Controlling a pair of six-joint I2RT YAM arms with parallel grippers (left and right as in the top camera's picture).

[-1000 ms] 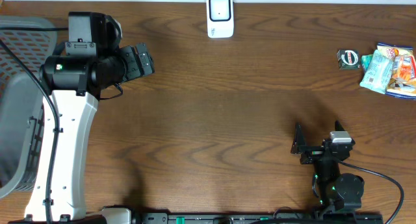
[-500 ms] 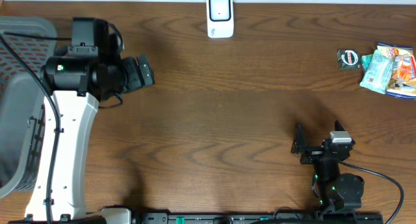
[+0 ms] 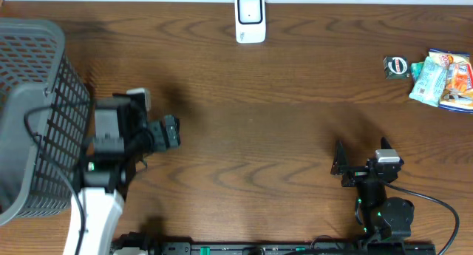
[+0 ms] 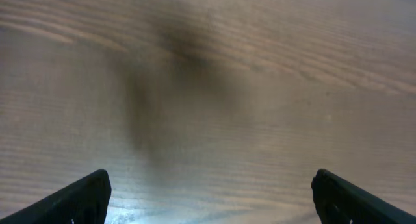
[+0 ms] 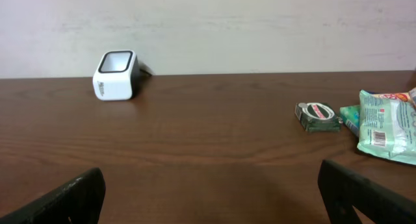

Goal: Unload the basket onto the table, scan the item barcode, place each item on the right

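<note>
The white barcode scanner stands at the table's far edge, in the middle; the right wrist view has the scanner at upper left. At the far right lie the items: a small dark green pack and pale green snack packets. My left gripper hovers open over bare wood left of centre, nothing between its jaws. My right gripper rests open near the front right, facing the scanner, holding nothing.
A grey mesh basket fills the left edge of the table, just beside my left arm. A pale wall runs behind the table's far edge.
My left arm has drawn back from the far left toward the front, its gripper now lower and nearer the table's middle, uncovering the basket. The right arm has not moved.
</note>
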